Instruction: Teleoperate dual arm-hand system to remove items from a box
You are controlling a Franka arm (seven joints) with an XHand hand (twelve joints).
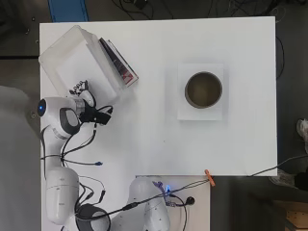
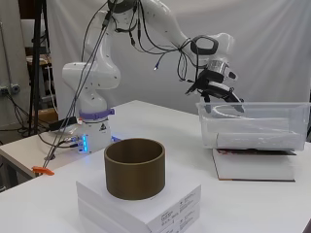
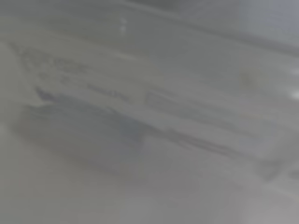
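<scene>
I had the clear box [image 2: 257,127] directly under the hand [image 2: 217,90], its long side running away beyond the hand, propped on a book [image 2: 253,166]. The hand hung over the near rim, fingers [image 2: 233,103] spread and holding nothing; the items inside were too faint to identify.

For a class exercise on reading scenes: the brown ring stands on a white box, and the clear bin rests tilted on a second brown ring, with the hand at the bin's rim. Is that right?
One detail is wrong. The bin rests tilted on a book, not a second ring; the side view shows it. The rest holds: the brown ring stands on a white box, and the hand is at the bin's rim.
</scene>
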